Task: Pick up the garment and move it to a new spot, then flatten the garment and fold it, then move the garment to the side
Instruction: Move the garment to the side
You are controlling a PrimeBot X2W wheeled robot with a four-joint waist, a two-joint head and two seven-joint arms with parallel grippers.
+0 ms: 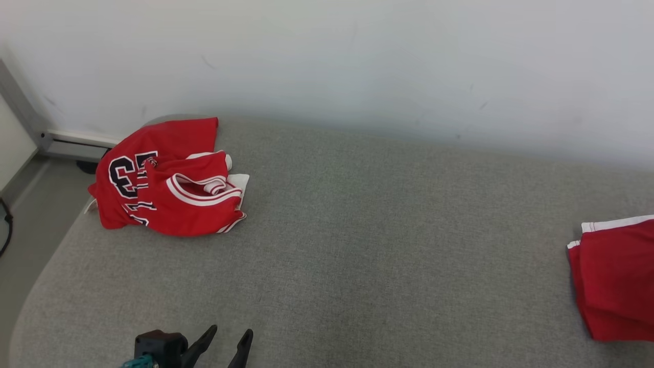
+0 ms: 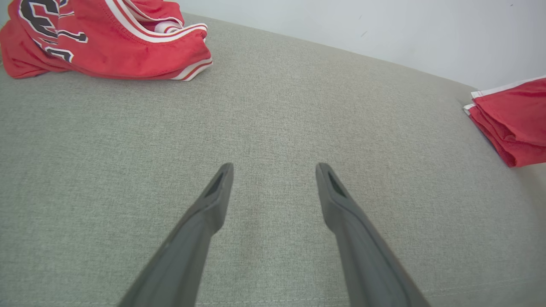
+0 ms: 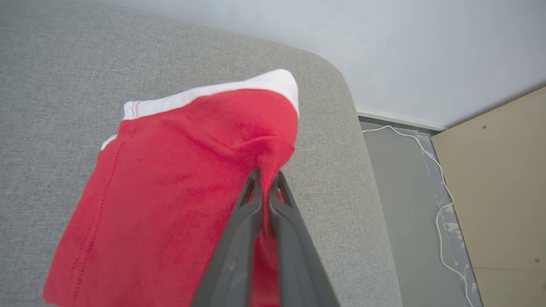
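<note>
At 3 o'clock on the grey cushion [image 1: 388, 245] lies the folded red garment [image 1: 618, 286], one edge pinched between the closed fingers of the right gripper [image 3: 265, 179]. At 6 o'clock the left gripper [image 1: 230, 331] hovers with its fingers spread wide, holding nothing. A crumpled red jersey [image 1: 168, 179] numbered 33 sits at 10 o'clock.

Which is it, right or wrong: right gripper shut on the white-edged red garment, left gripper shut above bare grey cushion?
Wrong on the left gripper: its fingers stand apart, open, as the left wrist view shows. It is above bare grey cushion. The right gripper is shut on the white-edged red garment.
</note>
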